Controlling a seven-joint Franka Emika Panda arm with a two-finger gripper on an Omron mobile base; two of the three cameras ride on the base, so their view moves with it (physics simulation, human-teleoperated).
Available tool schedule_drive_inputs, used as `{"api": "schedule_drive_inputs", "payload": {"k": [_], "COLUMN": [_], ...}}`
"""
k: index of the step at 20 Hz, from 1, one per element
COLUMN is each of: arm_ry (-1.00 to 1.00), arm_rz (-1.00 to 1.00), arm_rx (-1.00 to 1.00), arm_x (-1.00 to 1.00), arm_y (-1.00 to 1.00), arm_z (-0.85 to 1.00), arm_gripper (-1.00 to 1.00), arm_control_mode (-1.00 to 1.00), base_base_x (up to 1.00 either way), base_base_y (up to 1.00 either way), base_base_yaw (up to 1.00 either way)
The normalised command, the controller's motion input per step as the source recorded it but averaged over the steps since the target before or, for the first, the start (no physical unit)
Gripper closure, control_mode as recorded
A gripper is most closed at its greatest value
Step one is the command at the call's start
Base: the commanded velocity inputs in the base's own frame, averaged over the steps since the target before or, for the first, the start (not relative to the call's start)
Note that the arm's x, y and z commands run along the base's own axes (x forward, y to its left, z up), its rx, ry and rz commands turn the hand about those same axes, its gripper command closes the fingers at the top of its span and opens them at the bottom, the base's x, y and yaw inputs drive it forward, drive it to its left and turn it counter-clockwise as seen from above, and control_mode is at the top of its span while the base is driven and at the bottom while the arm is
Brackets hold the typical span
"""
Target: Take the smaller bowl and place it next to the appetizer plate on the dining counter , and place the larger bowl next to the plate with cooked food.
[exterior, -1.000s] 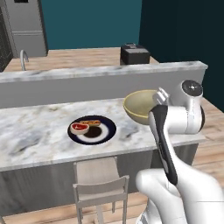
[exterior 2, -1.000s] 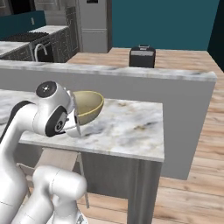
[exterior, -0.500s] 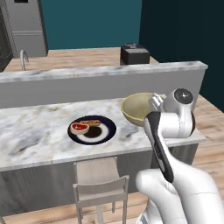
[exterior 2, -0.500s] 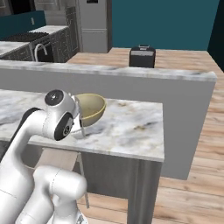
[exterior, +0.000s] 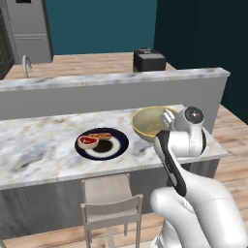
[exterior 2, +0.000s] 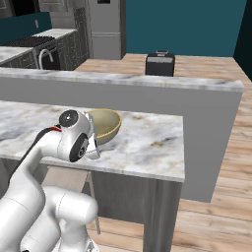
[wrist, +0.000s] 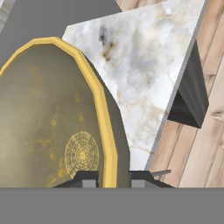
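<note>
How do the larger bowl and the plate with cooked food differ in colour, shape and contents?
The larger bowl is yellowish-tan with a golden rim; the plate with cooked food is almost black. The bowl is deep and rounded, the plate flat. The bowl looks empty; the plate carries red pieces. Both are round; the plate rests on the dining counter, the bowl is held above it.

Base cams behind arm, both share dining counter [exterior: 43, 145] (hand cam close-up).

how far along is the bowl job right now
In hand: the larger bowl is held above the dining counter just right of the plate with cooked food, and the gripper has its jaws straddling the bowl's golden rim. Left: setting it down, letting go and pulling back. These views don't settle whether the smaller bowl was delivered.
</note>
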Motion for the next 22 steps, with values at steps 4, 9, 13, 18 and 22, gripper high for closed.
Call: {"api": "schedule_drive_inputs", "payload": {"k": [4, 9, 13, 18, 22], "arm_ry": [0.0, 0.0, 0.0, 0.01, 0.08], "arm_rz": [0.0, 0.0, 0.0, 0.0, 0.0], "arm_rx": [0.0, 0.0, 0.0, 0.0, 0.0], "arm_x": [0.3, 0.32, 0.33, 0.24, 0.0], "arm_y": [0.0, 0.0, 0.0, 0.0, 0.0], "arm_z": [-0.19, -0.16, -0.14, -0.12, -0.08], "arm_gripper": [1.0, 1.0, 1.0, 1.0, 1.0], "arm_control_mode": [-1.0, -1.0, -1.0, -1.0, -1.0], "base_base_x": [0.0, 0.0, 0.0, 0.0, 0.0], "base_base_y": [0.0, 0.0, 0.0, 0.0, 0.0], "base_base_yaw": [0.0, 0.0, 0.0, 0.0, 0.0]}}
